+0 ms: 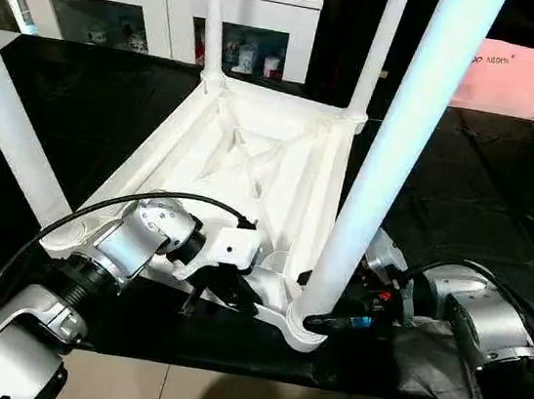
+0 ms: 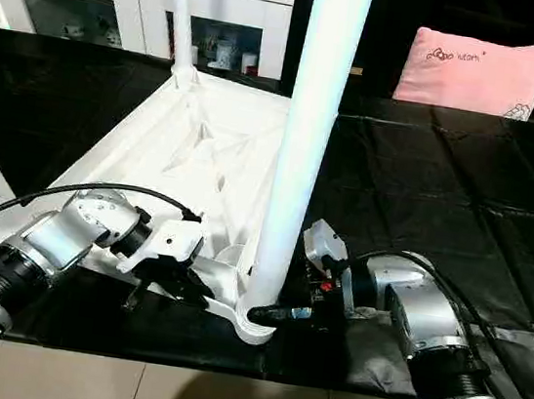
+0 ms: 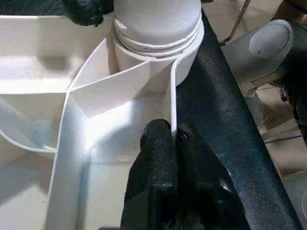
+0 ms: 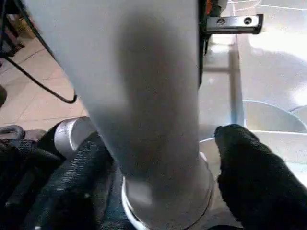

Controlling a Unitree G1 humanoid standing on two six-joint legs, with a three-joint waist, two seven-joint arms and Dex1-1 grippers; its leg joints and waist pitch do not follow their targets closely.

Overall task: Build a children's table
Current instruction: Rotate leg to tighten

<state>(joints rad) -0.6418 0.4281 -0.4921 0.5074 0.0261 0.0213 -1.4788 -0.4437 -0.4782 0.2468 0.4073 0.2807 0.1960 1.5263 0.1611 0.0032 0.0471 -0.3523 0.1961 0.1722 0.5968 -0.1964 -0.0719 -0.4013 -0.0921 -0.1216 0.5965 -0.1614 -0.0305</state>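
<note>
White ribbed tabletop (image 1: 253, 158) lies inverted; four tapered legs seated. Left gripper (image 3: 173, 143) jaws pinched on a thin rib; right gripper (image 4: 158, 158) jaws apparently clamped around near leg (image 2: 306, 146).

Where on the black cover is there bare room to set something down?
The black cover is bare right of the upturned tabletop, up to the pink pillow, and left of it. The near edge is crowded: both end effectors work at the near-right leg.

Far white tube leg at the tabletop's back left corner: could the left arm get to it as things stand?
Probably not right away: the left gripper is clamped on the white ribbed tabletop's rim at the near edge; that far leg stands across the whole tabletop.
</note>
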